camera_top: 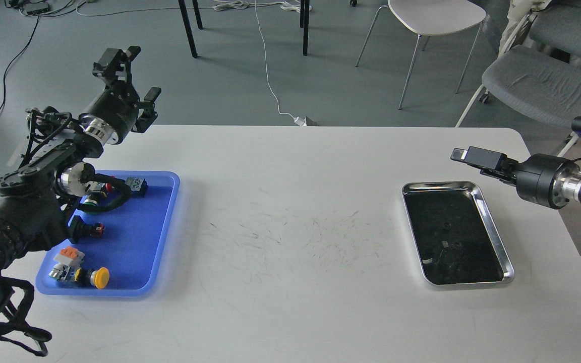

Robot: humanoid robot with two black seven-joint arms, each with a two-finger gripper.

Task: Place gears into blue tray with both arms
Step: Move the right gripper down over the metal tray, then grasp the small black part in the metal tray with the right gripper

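The blue tray (167, 227) lies at the table's left and holds several coloured push-button switches (94, 276). The shiny steel tray (492, 229) lies at the right. On its dark inside I make out tiny black gears (445, 225), one further towards me (456, 246); they are hard to see. My left gripper (134, 75) is raised behind the blue tray's far end, open and empty. My right gripper (472, 155) hovers just beyond the steel tray's far right corner, pointing left. It is seen side-on, so its fingers merge.
The white table (290, 262) has faint scuff marks in the middle. My left arm (33, 196) hangs over the blue tray's left side. Chairs (437, 20) and cables stand on the floor behind the table.
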